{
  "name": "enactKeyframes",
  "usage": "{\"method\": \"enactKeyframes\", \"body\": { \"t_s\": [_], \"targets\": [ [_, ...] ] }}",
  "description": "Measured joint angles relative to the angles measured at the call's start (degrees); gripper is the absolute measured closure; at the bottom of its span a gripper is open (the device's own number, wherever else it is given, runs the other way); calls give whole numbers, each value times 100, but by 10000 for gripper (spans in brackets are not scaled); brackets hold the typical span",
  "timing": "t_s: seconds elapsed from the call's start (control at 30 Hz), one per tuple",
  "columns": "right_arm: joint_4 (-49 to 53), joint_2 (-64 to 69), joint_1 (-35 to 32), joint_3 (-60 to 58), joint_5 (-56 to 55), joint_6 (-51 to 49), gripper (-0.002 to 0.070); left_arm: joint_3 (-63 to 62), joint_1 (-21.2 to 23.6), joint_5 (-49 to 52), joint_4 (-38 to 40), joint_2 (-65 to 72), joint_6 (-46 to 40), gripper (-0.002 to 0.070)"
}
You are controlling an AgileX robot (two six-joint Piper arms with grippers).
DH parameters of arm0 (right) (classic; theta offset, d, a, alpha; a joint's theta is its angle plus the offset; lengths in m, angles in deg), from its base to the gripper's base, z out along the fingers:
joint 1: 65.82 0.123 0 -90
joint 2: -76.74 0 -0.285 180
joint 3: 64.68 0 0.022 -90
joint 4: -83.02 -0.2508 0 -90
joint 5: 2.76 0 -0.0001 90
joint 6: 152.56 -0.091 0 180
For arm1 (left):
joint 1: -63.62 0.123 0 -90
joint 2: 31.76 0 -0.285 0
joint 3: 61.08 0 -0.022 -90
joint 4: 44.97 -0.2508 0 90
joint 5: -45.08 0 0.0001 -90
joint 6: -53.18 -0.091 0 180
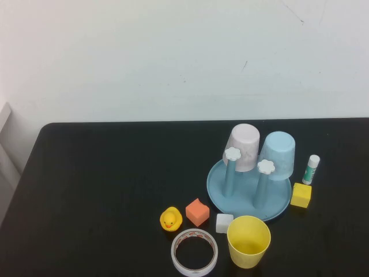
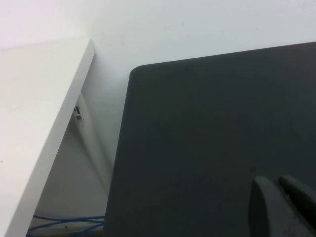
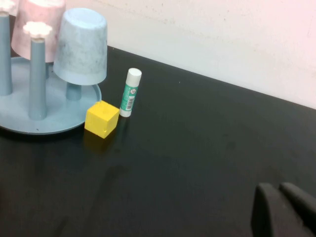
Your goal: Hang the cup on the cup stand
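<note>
The yellow cup (image 1: 248, 241) stands upright, mouth up, near the table's front edge, just in front of the cup stand (image 1: 218, 187). The stand is a light blue round tray whose blue pegs carry white flower knobs; two front pegs are bare. A pale pink cup (image 1: 243, 146) and a light blue cup (image 1: 277, 153) hang upside down on its back pegs. Neither arm shows in the high view. My left gripper (image 2: 277, 181) is shut over bare black table near its left corner. My right gripper (image 3: 278, 188) is shut above the table to the right of the stand (image 3: 59, 111), holding nothing.
A yellow cube (image 1: 301, 195) and a glue stick (image 1: 311, 169) lie right of the stand. A white cube (image 1: 223, 223), orange cube (image 1: 198, 212), rubber duck (image 1: 170, 219) and tape roll (image 1: 194, 252) sit left of the yellow cup. A white shelf (image 2: 34, 118) flanks the table's left edge.
</note>
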Motion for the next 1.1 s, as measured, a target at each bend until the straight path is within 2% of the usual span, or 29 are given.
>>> {"method": "enactKeyframes", "body": {
  "t_s": [0.67,0.8,0.87,0.93,1.1],
  "targets": [
    [-150,0,0,0,0,0,678,-10,0,0,10,0,0,677],
    [-150,0,0,0,0,0,678,-10,0,0,285,0,0,677],
    [-150,0,0,0,0,0,678,-10,0,0,757,0,0,677],
    [-150,0,0,0,0,0,678,-10,0,-12,1601,0,36,677],
    [-200,0,0,0,0,0,678,1,0,-70,4664,0,459,676]
  ]
}}
